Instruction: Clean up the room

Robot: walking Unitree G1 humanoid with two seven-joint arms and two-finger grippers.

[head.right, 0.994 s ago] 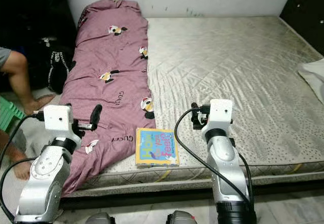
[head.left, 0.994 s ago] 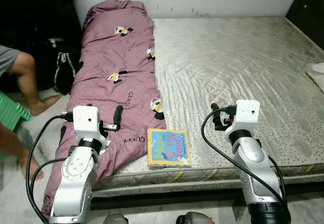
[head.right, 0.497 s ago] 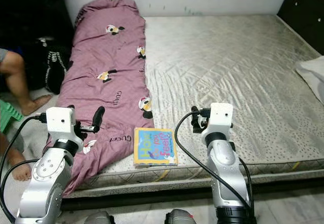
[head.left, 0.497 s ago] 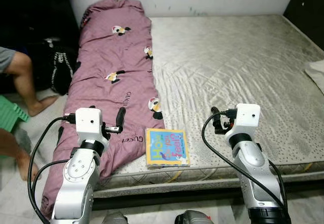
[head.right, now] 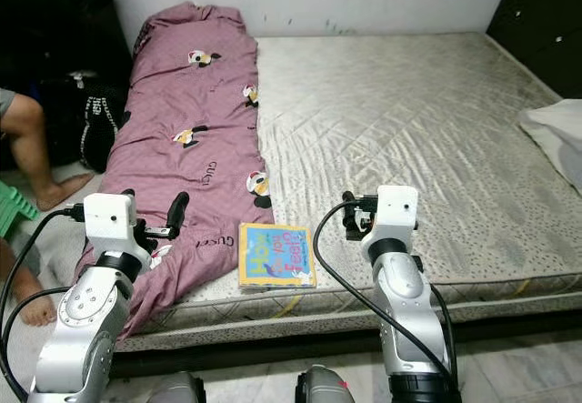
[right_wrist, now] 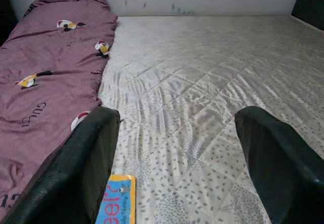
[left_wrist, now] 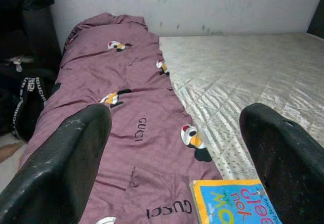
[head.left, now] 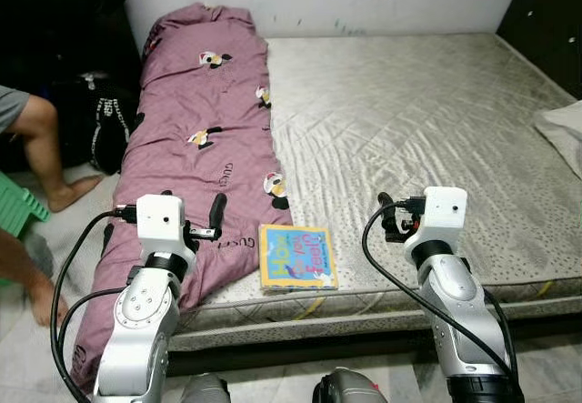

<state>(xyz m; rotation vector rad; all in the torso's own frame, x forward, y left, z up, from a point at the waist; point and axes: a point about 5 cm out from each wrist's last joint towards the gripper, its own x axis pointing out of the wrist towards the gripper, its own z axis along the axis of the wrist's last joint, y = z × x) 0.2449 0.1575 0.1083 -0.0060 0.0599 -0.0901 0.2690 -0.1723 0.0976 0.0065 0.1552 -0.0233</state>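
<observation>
Picture book [head.left: 297, 256] lies at the mattress [head.left: 436, 139] edge, six o'clock; purple quilt [head.left: 205, 148] at nine; left claw [left_wrist: 172, 148] and right claw [right_wrist: 177, 153] both released, hovering.

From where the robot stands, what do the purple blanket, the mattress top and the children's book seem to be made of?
Purple blanket: soft woven cloth, matte, judging by its creases and printed pattern.
Mattress: quilted fabric with slight sheen; stitched diamonds show.
Children's book: probably glossy card or paper; flat, stiff, brightly printed cover.
</observation>
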